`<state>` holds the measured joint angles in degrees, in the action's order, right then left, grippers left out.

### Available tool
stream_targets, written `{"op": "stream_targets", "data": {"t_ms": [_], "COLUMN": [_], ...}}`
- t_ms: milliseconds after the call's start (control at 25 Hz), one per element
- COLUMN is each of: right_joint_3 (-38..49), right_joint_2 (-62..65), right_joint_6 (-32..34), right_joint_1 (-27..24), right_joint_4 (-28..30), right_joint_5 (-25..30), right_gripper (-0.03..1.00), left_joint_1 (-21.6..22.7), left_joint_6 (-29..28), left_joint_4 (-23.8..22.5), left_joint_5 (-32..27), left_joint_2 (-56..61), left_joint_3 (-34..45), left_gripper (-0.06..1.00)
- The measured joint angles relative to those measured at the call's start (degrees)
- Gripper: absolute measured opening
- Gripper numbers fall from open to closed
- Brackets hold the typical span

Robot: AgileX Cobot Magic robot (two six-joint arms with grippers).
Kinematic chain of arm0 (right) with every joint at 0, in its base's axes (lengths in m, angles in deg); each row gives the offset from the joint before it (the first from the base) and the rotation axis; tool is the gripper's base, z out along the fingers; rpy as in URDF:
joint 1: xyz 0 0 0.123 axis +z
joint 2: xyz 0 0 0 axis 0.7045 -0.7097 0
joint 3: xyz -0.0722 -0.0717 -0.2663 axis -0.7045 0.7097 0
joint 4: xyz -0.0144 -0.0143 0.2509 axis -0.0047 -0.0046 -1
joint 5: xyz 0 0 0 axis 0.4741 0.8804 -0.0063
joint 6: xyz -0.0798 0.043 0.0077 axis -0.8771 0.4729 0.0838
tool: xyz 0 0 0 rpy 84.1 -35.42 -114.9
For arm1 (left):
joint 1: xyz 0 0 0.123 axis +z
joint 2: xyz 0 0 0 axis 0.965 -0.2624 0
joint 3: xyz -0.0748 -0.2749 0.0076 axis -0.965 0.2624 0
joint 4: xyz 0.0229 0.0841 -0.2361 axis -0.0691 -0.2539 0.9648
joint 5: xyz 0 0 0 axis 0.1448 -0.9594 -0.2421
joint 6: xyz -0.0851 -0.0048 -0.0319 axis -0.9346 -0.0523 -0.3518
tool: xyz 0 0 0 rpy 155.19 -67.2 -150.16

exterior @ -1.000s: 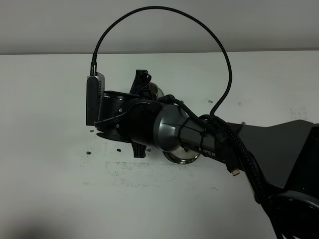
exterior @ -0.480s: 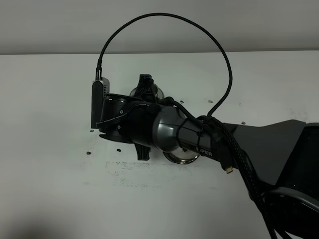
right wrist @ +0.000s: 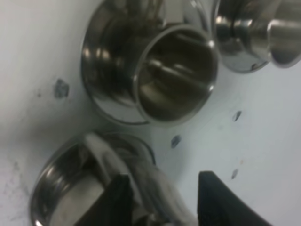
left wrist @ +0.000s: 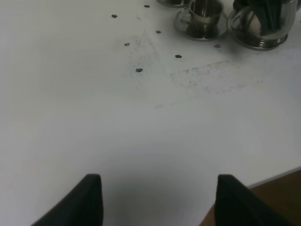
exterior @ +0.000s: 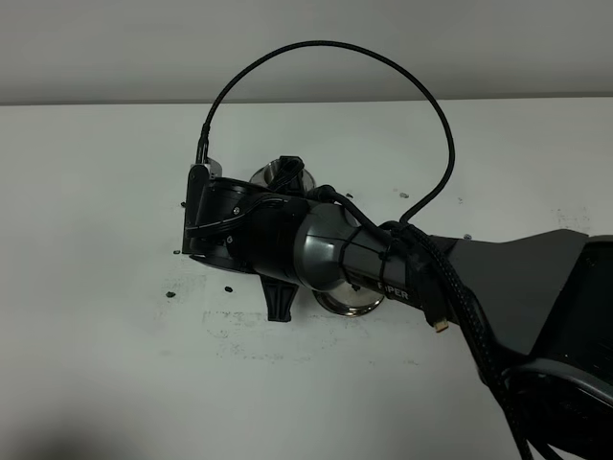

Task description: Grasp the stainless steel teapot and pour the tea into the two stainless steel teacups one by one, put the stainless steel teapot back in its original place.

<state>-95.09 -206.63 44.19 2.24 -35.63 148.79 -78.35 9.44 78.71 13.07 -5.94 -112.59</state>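
Observation:
My right gripper is shut on the loop handle of the stainless steel teapot, seen from above in the right wrist view. Just past the pot a teacup stands on its saucer, and the second teacup is beyond it. The left wrist view shows the teapot beside a teacup, dark fingers at its top. In the high view the right arm covers the pot; a steel rim shows under it, tray or pot base I cannot tell. My left gripper is open and holds nothing.
The white table carries small dark specks and a scuffed patch near the steelware. A black cable loops high above the right arm. The table's near edge runs close to the left gripper.
The right wrist has rolled: its camera housing moved slightly right and down at the arm's left end, and the arm shifted slightly right. The grip has not changed.

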Motion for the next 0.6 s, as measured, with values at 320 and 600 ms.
{"op": "stream_targets", "data": {"t_ms": [320,600], "right_joint_3": [-0.64,-4.62], "right_joint_2": [0.77,2.24], "right_joint_6": [-0.3,-0.34], "right_joint_1": [1.27,3.22], "right_joint_4": [0.02,3.86], "right_joint_5": [0.72,-0.69], "right_gripper": [0.36,0.36], "left_joint_1": [0.0,0.0], "left_joint_6": [0.0,0.0], "left_joint_4": [0.0,0.0], "left_joint_5": [0.0,0.0], "left_joint_2": [0.0,0.0], "left_joint_3": [0.0,0.0], "left_gripper": [0.52,0.52]}}
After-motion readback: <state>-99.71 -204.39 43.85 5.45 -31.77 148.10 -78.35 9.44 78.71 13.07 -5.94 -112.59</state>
